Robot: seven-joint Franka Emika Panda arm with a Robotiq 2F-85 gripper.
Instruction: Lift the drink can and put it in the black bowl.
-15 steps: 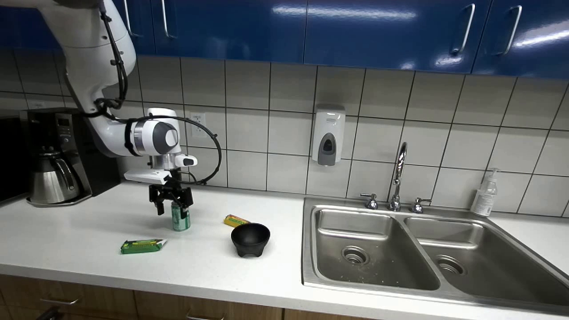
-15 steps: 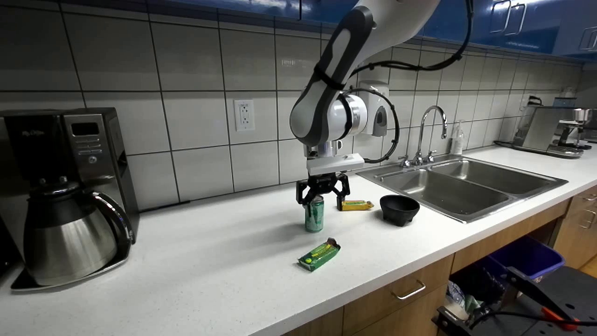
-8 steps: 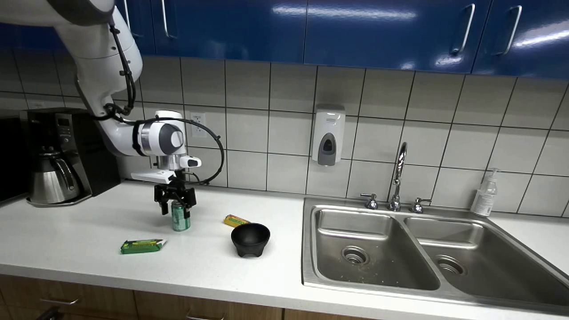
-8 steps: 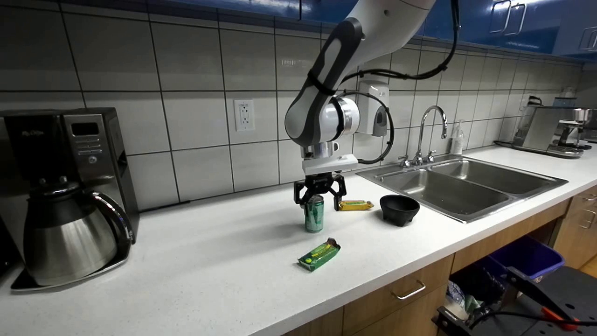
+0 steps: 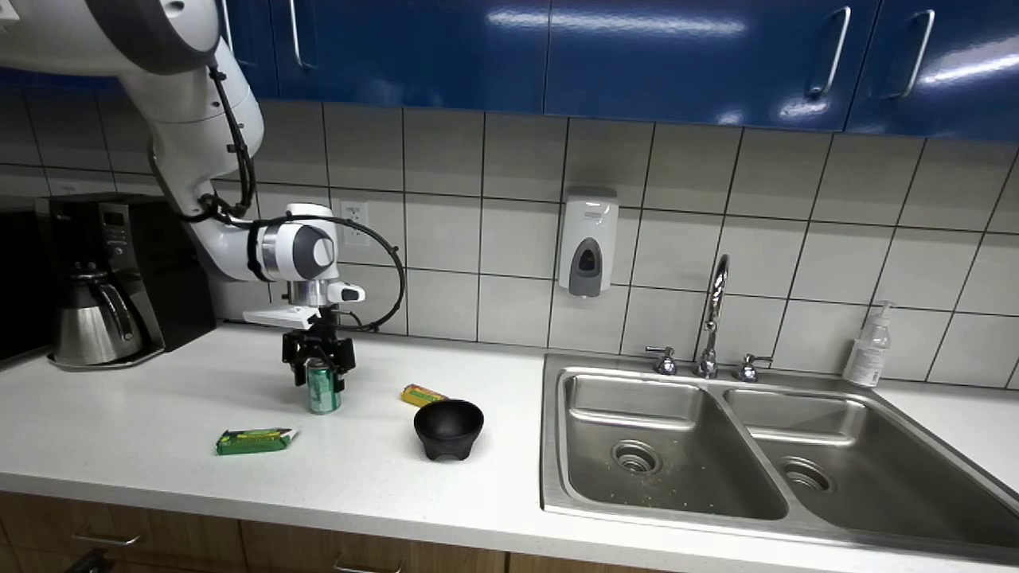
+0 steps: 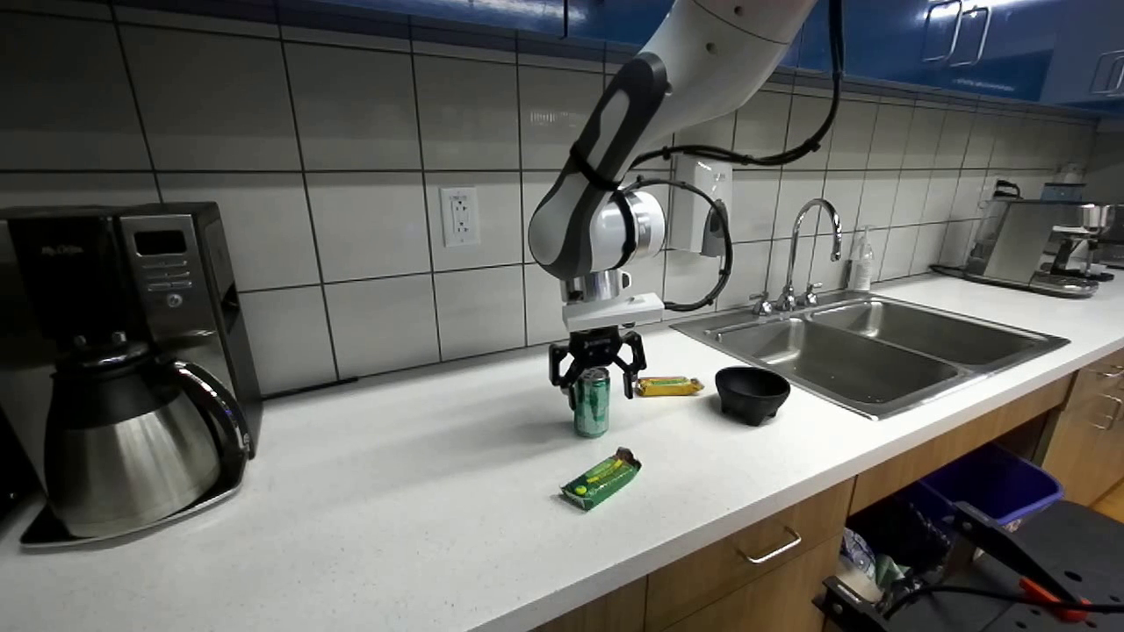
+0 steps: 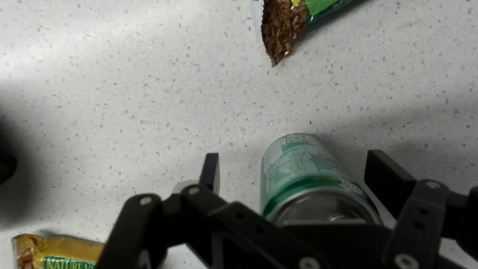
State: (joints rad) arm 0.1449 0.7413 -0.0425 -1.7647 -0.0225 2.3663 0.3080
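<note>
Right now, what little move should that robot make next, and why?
Probably close the gripper gently on the green drink can: its open fingers flank the can's upper part, the wrist view shows a gap on one side, and the can stands upright on the countertop.

White glare streaks the blue cabinets [image 5: 478, 60], while soft shadows spread over the counter [image 6: 395, 527].

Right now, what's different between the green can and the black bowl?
The can is green with a silvery top; the bowl is plain black. The can is tall and narrow; the bowl is low and wide. The open gripper straddles the can; the bowl stands away from the gripper. Both stand upright on the white counter.
</note>
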